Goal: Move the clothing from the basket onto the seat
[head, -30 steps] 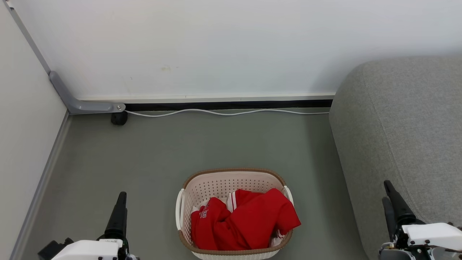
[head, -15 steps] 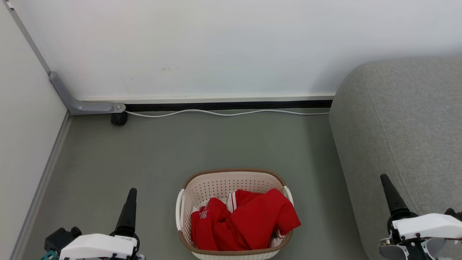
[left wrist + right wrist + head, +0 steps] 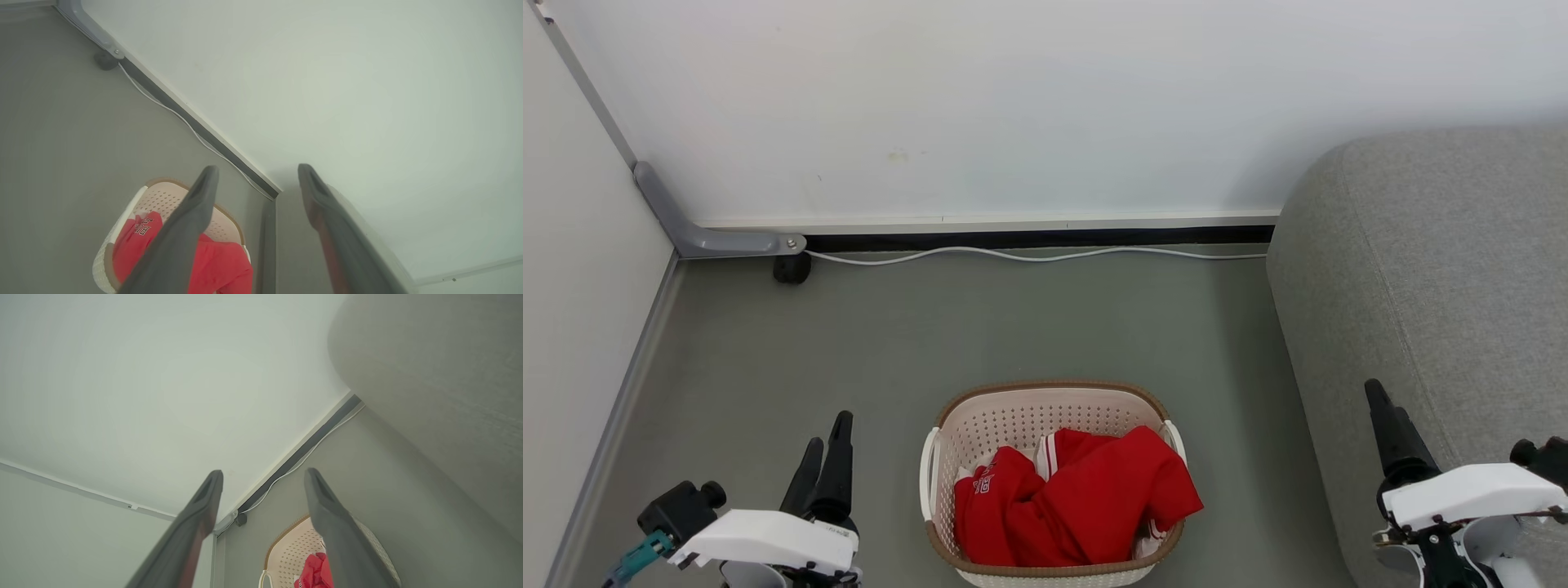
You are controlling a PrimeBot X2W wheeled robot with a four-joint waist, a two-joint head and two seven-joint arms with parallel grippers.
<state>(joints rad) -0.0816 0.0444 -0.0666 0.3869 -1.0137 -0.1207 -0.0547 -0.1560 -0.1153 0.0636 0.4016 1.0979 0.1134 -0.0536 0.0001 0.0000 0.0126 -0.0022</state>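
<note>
**Head view.** Clothing (image 3: 1086,498) heaped inside the basket (image 3: 1049,384), with 1 red fold spilling over the right rim by the handle. Nothing lifted yet, nothing on the seat (image 3: 1437,286). Basket on the grey floor (image 3: 890,343), near the seat's rounded end but apart from it, so likely a short carry to the right. Left gripper (image 3: 828,431) low at the left of the basket, fingers parted wide, holding nothing, tips aimed forward and well apart from the rim. Right gripper (image 3: 1374,390) seen over the seat's flank, 1 finger edge-on, so spread hard to read here. Seemingly poised on either side of the basket ahead of a reach. White cable (image 3: 1029,256) along the base of the wall (image 3: 1045,106), far from the work.

**Left wrist view.** 2 fingers spread wide with nothing held between them: released and empty. Basket and clothing low, partly behind the left finger, lettering on 1 piece showing. Aimed past the load rather than at it, so probably in need of tilting down and inward before any pinch.

**Right wrist view.** 2 fingers likewise apart, nothing between them: released and empty. Seat bulking at the upper right, close by. Basket's far end and a scrap of red low between the fingers.
</note>
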